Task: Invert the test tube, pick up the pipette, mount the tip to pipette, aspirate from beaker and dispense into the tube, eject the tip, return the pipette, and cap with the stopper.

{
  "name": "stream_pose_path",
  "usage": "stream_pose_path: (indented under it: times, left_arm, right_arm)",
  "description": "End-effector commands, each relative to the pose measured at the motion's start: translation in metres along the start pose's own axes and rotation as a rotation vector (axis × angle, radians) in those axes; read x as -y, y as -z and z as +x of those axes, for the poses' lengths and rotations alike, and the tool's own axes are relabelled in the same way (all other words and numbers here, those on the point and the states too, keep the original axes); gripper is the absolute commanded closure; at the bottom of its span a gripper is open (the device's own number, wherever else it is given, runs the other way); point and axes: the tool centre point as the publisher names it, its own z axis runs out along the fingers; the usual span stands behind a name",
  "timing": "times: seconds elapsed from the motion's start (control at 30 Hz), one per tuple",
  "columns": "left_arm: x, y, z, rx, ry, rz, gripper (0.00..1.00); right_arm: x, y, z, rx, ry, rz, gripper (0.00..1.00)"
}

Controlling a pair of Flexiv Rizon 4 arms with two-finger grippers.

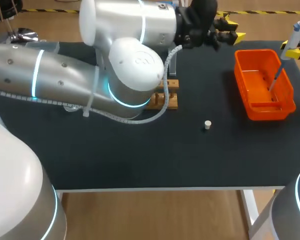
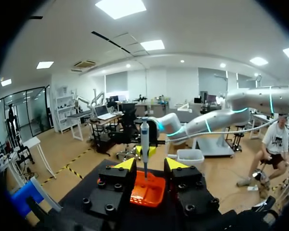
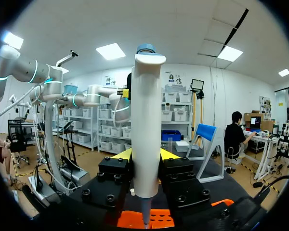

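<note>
Left arm (image 1: pixel 50 80) is hanging close, left hand (image 1: pixel 232 29) spread (empty); right hand (image 1: pixel 297 50) is pinching the pipette (image 3: pixel 147 130) over the bin (image 1: pixel 262 112); ejecting, returning, capping probably remaining.

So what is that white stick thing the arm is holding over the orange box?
It's a pipette: a long white plastic-looking body with a blue button on top, narrowing to a thin tip below. It stands roughly upright, gripped mid-body between the right arm's jaws, tip hanging over the orange bin at the table's right side.
</note>
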Motion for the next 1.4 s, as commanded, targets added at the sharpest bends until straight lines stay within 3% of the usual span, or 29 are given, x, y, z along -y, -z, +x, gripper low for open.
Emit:
stream_pose_path:
  times: [0.03,0.43,0.67,1.23,1.4]
  left_arm:
    - [-0.003,-0.004,0.000,0.003,0.001,0.010,1.00]
    - [-0.003,-0.004,0.000,0.003,0.001,0.010,1.00]
    - [0.005,-0.034,-0.001,0.023,0.017,0.076,1.00]
    - [0.033,-0.102,-0.009,-0.030,0.018,0.100,1.00]
    - [0.033,-0.102,-0.009,-0.030,0.018,0.100,1.00]
  right_arm:
    - [-0.001,0.000,0.001,0.001,0.000,0.004,1.00]
    - [-0.001,0.000,0.001,0.001,0.000,0.004,1.00]
    - [-0.001,0.000,0.001,0.001,0.000,0.004,1.00]
    - [-0.001,0.000,0.001,0.001,0.000,0.004,1.00]
    - [-0.001,0.000,0.001,0.001,0.000,0.004,1.00]
